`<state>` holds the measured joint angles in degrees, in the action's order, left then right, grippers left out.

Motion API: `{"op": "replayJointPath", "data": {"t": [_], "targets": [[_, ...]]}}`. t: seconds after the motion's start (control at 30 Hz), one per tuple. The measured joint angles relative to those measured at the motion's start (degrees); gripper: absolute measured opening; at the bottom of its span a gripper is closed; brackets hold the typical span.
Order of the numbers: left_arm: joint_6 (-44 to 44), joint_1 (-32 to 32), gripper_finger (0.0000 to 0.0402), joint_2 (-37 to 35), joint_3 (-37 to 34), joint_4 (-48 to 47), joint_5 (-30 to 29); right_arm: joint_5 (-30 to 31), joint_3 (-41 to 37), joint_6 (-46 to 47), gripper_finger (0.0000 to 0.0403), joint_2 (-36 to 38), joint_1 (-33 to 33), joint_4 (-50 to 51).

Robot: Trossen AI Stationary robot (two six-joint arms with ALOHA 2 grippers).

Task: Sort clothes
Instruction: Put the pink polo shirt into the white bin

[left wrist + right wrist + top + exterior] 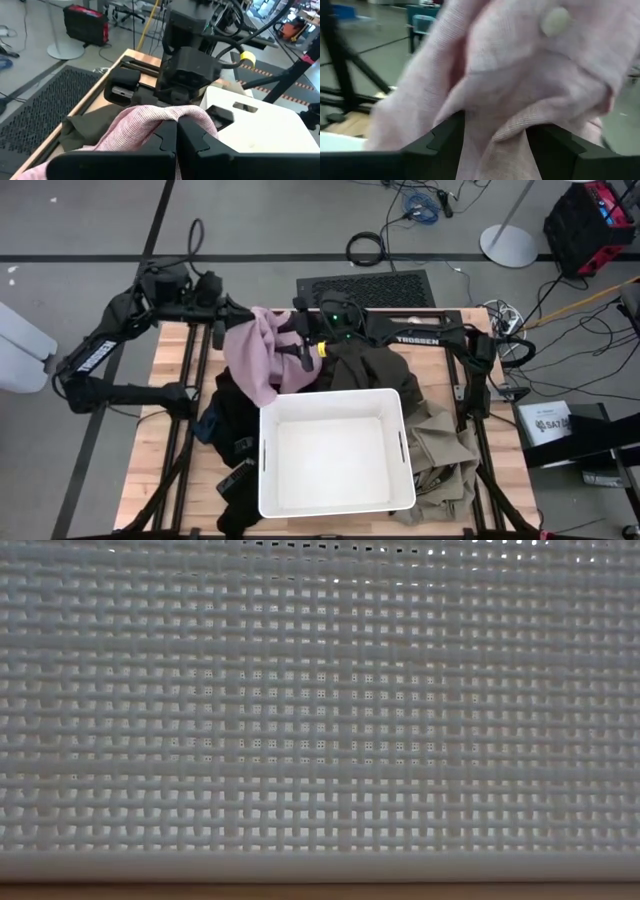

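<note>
wooden slats of the table (170,480) run under me, with the white bin (335,450) nearest and the clothes heaped around its far side. beyond it my left gripper (176,131) is clenched on the pink garment (258,355); my right gripper (495,131) has the same cloth between parted fingers. it is light, limp and floppy, best pinched at a bunched fold. only the high view shows the heap; the low view shows just bin mesh.

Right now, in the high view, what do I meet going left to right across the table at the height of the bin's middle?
Dark blue garment → black garment → white bin → khaki-tan garment.
</note>
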<state>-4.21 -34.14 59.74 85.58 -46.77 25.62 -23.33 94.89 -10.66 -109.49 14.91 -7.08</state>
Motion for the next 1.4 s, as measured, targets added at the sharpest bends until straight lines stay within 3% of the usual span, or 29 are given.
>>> {"op": "replayJointPath", "data": {"t": [0.17,0.57,0.73,1.23,1.4], "targets": [[0.0,0.99,0.0,1.31,0.0,-1.74,-0.01,-5.51,0.0,1.49,0.0199,0.0,-0.04,1.87],[-4.49,5.0,0.0,2.75,0.0,-3.74,-0.59,-5.48,0.0,6.98,0.0199,0.09,-0.04,-3.1],[-4.45,6.8,0.0,2.76,0.0,-3.7,-3.43,-5.29,0.0,7.18,0.0199,0.09,-0.03,-7.97],[0.95,6.96,0.0001,4.31,-2.05,-3.46,-4.28,-4.46,0.0,8.64,0.0198,0.07,-0.26,-15.81],[3.58,6.96,0.0015,4.73,-2.1,-2.02,-4.47,-2.74,0.08,8.08,0.0163,0.09,-0.19,-15.15]]}}
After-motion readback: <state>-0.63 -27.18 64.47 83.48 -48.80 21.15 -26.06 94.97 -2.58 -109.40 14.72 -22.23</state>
